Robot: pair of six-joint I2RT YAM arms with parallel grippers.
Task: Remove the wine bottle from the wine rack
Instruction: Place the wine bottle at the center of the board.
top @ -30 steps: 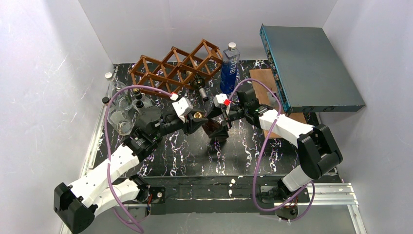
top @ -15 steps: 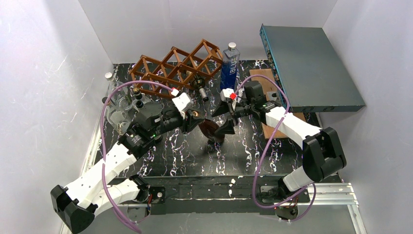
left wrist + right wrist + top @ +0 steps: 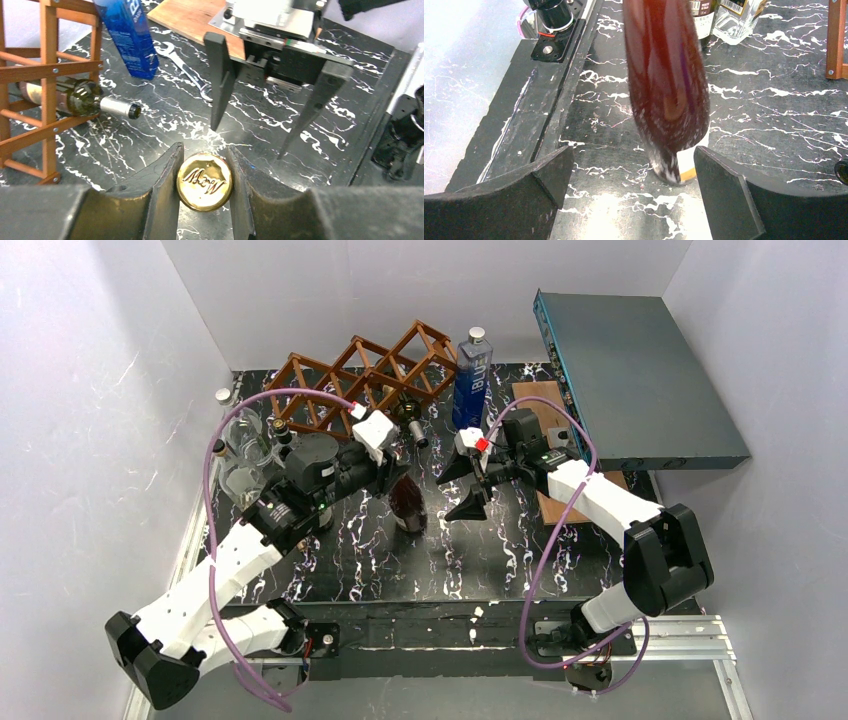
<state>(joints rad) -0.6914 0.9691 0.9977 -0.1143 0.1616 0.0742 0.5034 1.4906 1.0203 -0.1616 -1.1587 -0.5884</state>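
Back left: reddish-brown wooden lattice wine rack, a greenish bottle lying in a low cell. Centre: left gripper clamped on the gold cap of the dark brown glass wine bottle, which is clear of the rack and near upright just above the black marbled counter, likely for standing it. Right gripper just beside, jaws wide, empty.

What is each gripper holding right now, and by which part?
The left gripper clamps the dark wine bottle by its gold cap at the top. The right gripper is open and holds nothing.
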